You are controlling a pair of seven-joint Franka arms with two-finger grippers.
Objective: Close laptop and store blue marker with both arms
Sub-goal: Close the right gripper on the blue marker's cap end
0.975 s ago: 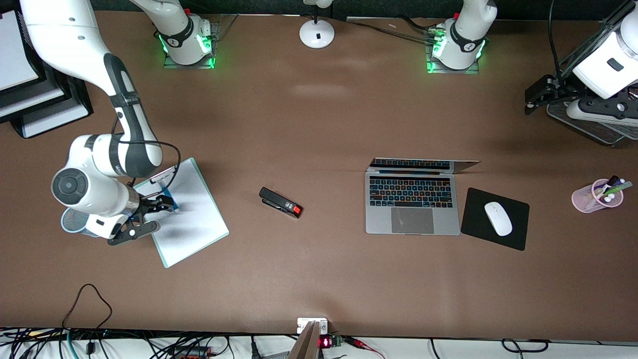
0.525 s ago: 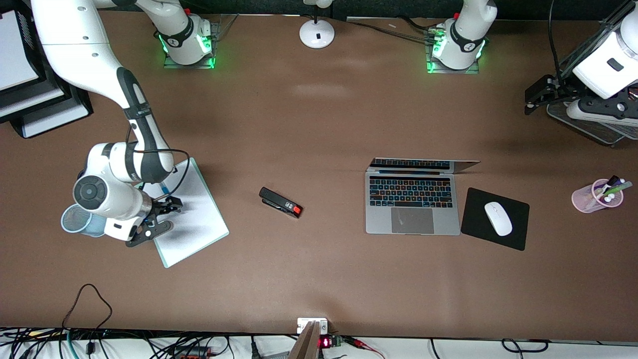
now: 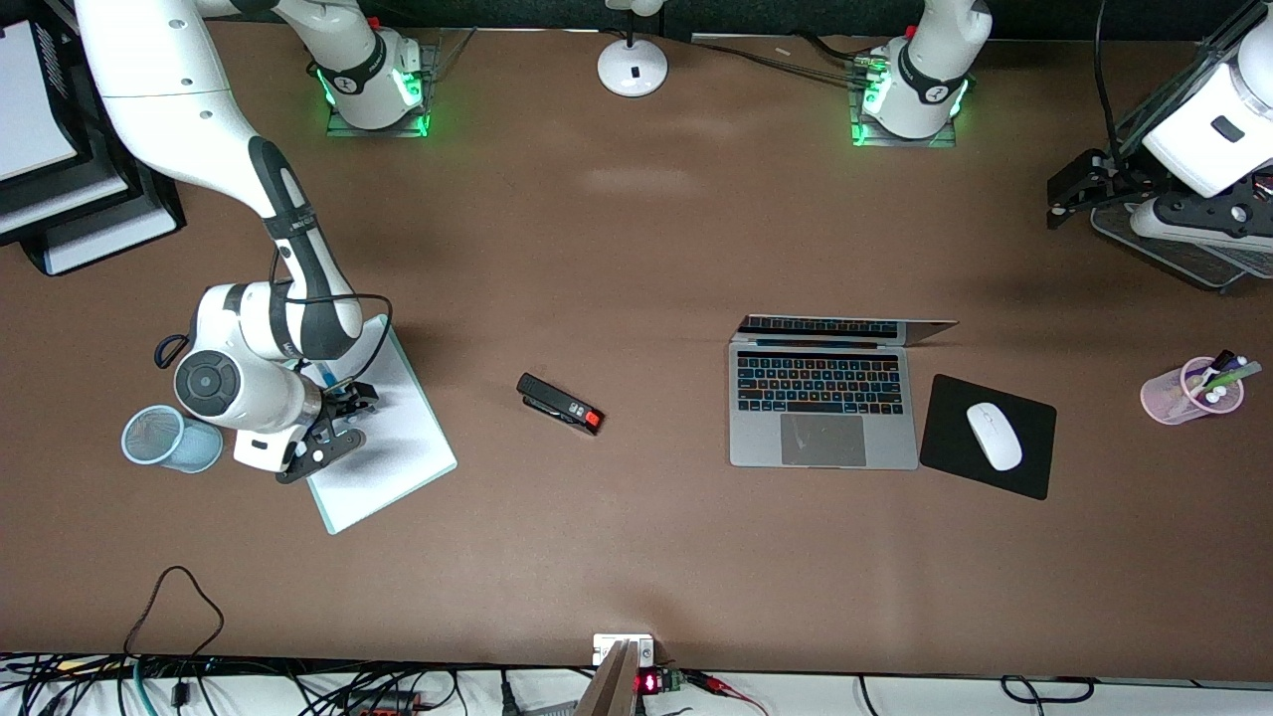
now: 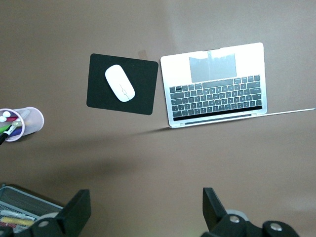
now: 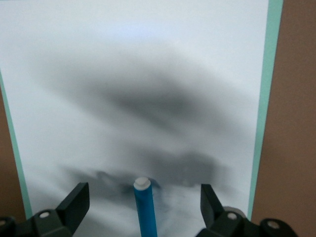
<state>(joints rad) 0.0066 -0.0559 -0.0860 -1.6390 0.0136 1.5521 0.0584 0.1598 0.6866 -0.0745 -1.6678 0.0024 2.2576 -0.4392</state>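
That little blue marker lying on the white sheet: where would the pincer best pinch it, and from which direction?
Probably across the middle of its barrel, coming straight down from above. The blue marker lies flat on the clipboard, a slim round stick, so only its two long sides offer grip. The right pincer is already over it, open, one finger on each side.

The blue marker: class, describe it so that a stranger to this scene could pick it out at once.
Start at the white clipboard toward the right arm's end of the table, beside the blue mesh cup. The right claw hangs open over its sheet, and the blue marker shows between the fingers. It is a short bright blue stick with a white end, the only pen here; the others stand in a pink cup at the left arm's end.
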